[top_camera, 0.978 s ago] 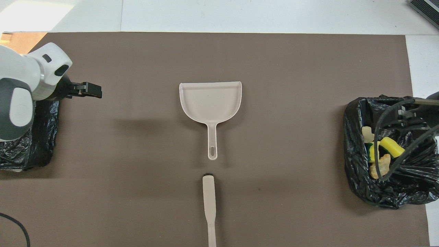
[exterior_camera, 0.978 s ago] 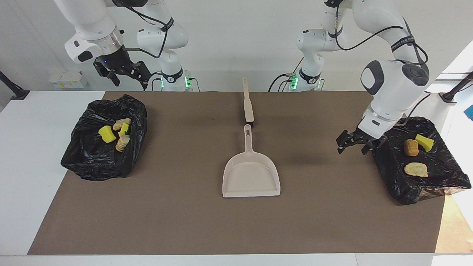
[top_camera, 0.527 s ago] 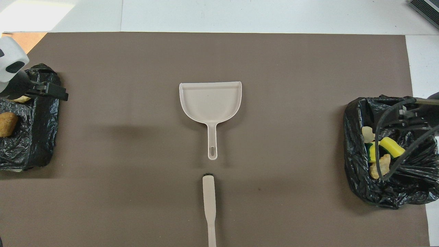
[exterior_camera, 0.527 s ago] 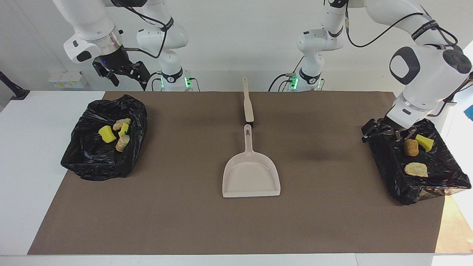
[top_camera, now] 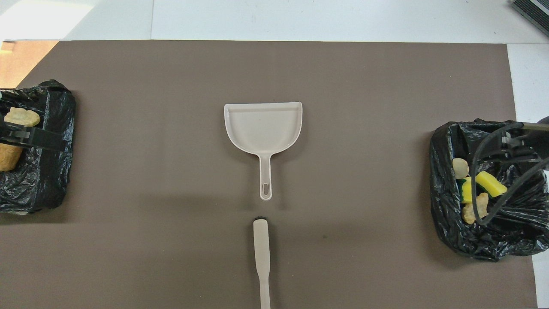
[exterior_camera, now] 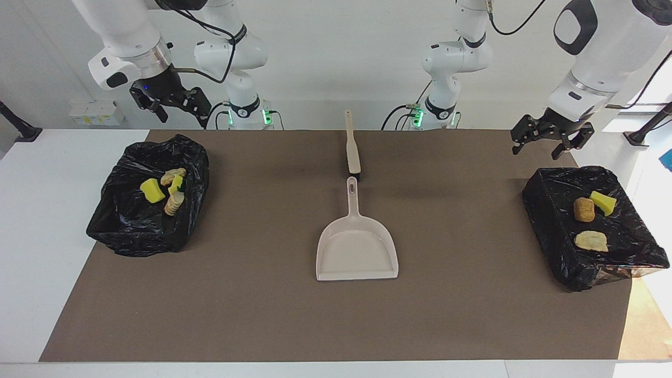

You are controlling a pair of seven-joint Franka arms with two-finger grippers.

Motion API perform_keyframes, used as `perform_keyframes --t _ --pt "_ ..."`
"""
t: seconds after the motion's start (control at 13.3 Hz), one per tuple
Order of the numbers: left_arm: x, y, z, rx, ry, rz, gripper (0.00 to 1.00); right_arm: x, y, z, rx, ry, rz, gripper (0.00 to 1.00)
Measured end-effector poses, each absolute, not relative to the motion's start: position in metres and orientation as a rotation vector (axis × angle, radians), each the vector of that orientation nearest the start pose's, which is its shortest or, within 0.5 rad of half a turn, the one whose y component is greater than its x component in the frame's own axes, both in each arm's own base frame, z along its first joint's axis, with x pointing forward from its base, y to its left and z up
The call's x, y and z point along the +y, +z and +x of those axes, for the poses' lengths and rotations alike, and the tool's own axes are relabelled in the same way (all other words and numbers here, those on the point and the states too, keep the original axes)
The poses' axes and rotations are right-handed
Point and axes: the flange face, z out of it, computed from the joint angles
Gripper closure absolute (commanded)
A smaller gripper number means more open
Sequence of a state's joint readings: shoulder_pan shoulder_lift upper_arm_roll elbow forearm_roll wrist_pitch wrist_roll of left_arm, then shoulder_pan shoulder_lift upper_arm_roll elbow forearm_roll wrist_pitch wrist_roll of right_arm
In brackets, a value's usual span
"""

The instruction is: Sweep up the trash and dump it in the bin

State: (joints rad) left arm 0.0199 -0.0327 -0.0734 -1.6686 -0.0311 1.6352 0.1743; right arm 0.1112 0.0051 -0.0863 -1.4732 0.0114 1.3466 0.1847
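The trash lies in two black-bag-lined bins. The bin (exterior_camera: pixel 551 231) at the left arm's end holds a tan chunk (exterior_camera: pixel 584 209), a yellow sponge (exterior_camera: pixel 602 202) and a bread piece (exterior_camera: pixel 591 240). The bin (exterior_camera: pixel 118 226) at the right arm's end holds a yellow sponge (exterior_camera: pixel 152 190), a croissant piece (exterior_camera: pixel 173 175), a yellow-and-green sponge (exterior_camera: pixel 177 184) and a corn-cob stub (exterior_camera: pixel 174 202). My left gripper (exterior_camera: pixel 543 149) is open and empty, raised over its bin; it also shows in the overhead view (top_camera: pixel 32 136). My right gripper (exterior_camera: pixel 181 116) is open and empty, raised over the other bin.
A beige dustpan (exterior_camera: pixel 357 249) lies at the middle of the brown mat (exterior_camera: pixel 252 294), its handle pointing toward the robots. A beige-handled brush (exterior_camera: pixel 352 147) lies in line with it, nearer to the robots. Cables hang over the right arm's bin (top_camera: pixel 484 189).
My left gripper has risen from low beside its bin's edge to well above the bin. The right gripper has hardly moved. The dustpan, brush and trash have stayed put.
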Motion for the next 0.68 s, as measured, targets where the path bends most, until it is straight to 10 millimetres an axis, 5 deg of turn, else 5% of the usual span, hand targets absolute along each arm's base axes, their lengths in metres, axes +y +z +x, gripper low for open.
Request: perform_keyframes --t 0.3,0.68 --pt "-0.084 0.599 0.539 0.342 0.013 -3.149 0.00 0.013 0.650 0.534 0.254 0.175 -3.128 0.00" --pt "-0.042 0.620 0.533 0.437 0.016 -3.130 0.00 0.014 0.649 0.535 0.252 0.165 -3.129 0.00"
